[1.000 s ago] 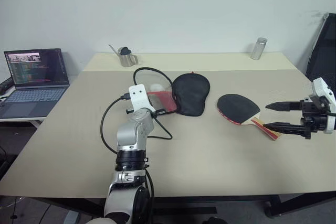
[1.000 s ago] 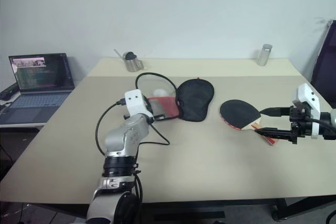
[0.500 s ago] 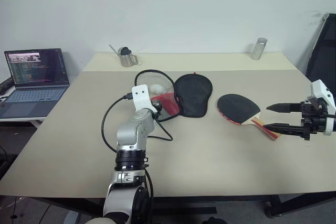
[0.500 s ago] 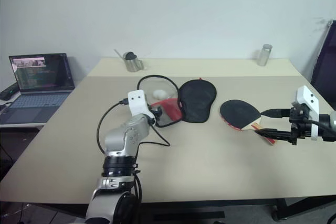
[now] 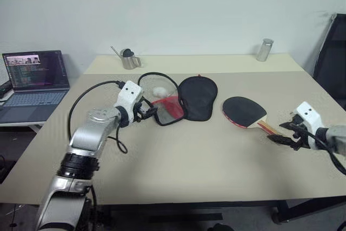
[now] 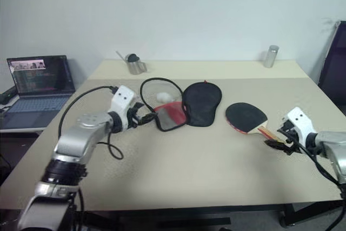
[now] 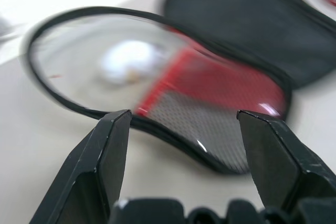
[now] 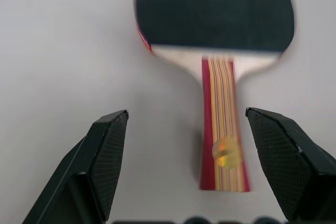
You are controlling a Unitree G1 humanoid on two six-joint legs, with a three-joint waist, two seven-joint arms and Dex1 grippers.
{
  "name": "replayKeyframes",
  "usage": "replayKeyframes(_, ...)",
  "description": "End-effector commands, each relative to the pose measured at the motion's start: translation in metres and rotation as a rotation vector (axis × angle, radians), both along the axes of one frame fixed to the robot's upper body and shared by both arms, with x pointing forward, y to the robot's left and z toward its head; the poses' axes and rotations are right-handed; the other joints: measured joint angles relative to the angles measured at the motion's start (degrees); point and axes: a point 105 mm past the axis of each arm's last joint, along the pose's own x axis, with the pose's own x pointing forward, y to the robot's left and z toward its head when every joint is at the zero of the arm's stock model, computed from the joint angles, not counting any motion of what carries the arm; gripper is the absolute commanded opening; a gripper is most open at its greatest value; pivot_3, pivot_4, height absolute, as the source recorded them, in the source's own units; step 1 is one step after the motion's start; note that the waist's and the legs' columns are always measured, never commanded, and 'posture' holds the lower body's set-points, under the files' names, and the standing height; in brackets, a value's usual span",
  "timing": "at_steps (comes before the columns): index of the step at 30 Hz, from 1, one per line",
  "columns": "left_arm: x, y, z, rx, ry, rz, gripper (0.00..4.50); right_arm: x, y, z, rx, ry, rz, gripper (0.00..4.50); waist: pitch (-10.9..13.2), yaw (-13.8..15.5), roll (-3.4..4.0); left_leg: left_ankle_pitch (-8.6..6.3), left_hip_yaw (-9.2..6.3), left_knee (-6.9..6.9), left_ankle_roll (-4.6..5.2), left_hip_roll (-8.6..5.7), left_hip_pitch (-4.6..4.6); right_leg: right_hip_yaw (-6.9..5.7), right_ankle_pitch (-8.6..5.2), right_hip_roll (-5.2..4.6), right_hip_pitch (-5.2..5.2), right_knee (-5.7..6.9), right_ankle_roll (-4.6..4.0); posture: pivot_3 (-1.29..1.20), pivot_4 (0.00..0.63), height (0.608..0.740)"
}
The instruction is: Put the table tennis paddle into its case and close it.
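The table tennis paddle (image 5: pixel 243 110) lies flat right of the table's middle, black rubber up, its striped handle (image 8: pixel 221 129) pointing at my right gripper (image 5: pixel 283 132). That gripper is open and low over the table, and the handle's end sits between its fingers without touching them. The case (image 5: pixel 197 98) lies unzipped at the centre: the black half on the right, the flap (image 7: pixel 220 93) with the red panel and mesh spread out on the left. My left gripper (image 5: pixel 147 113) is open just off that flap's near edge, with nothing held.
A white ball (image 5: pixel 160 91) rests inside the case's flap. A metal cup (image 5: pixel 128 59) and a metal cylinder (image 5: pixel 264 50) stand at the table's far edge. A laptop (image 5: pixel 35 77) sits on a side desk at left. A black cable (image 5: pixel 89 93) loops from my left arm.
My left arm has swung out to the left, and its gripper now stands open in front of the flap. My right gripper has sunk toward the table at the handle's end.
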Motion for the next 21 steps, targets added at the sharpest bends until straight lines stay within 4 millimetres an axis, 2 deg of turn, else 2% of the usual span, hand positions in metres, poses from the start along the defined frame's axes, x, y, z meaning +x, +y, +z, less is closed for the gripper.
replayKeyframes(1, -0.012, -0.008, 0.029, -0.01, -0.09, -0.162, 3.49, 0.008, 0.0, -0.003, 0.003, 0.002, -0.079, 3.93, 0.0, 0.12, 0.0, 0.0, -0.04, -0.01, 0.0, 0.0, -0.01, -0.02, 0.0, -0.01, 0.0, -0.01, 0.0, 0.0, 0.15, 0.74)
replayKeyframes(7, -0.021, -0.014, 0.033, -0.03, -0.104, -0.223, 3.49, 0.023, 0.013, -0.027, 0.038, 0.019, -0.188, 3.93, -0.01, -0.16, -0.01, -0.02, -0.11, -0.05, 0.04, 0.03, 0.0, -0.08, 0.0, 0.02, 0.13, -0.21, 0.0, 0.0, 0.15, 0.74)
replayKeyframes(12, -0.018, -0.012, 0.032, -0.026, -0.12, -0.184, 3.49, 0.032, 0.022, -0.042, 0.067, 0.035, -0.255, 3.93, -0.18, -1.08, -0.25, -0.03, -0.11, -0.08, 0.06, 0.06, 0.07, -0.06, 0.01, 0.05, 0.17, -0.23, 0.0, 0.0, 0.15, 0.74)
replayKeyframes(15, -0.015, -0.009, 0.032, -0.03, -0.129, -0.152, 3.53, 0.039, 0.024, -0.041, 0.083, 0.011, -0.286, 3.37, -0.24, -1.82, -0.36, -0.09, -0.12, -0.08, 0.17, 0.07, 0.18, -0.06, 0.08, 0.06, 0.3, -0.25, 0.01, 0.0, 0.15, 0.74)
replayKeyframes(21, -0.013, -0.01, 0.034, -0.04, -0.135, -0.148, 3.53, 0.049, 0.025, -0.032, 0.094, -0.041, -0.303, 1.51, -0.25, -1.94, -0.37, -0.11, -0.12, -0.07, 0.26, 0.07, 0.27, -0.05, 0.16, 0.1, 0.36, -0.24, 0.01, 0.0, 0.15, 0.74)
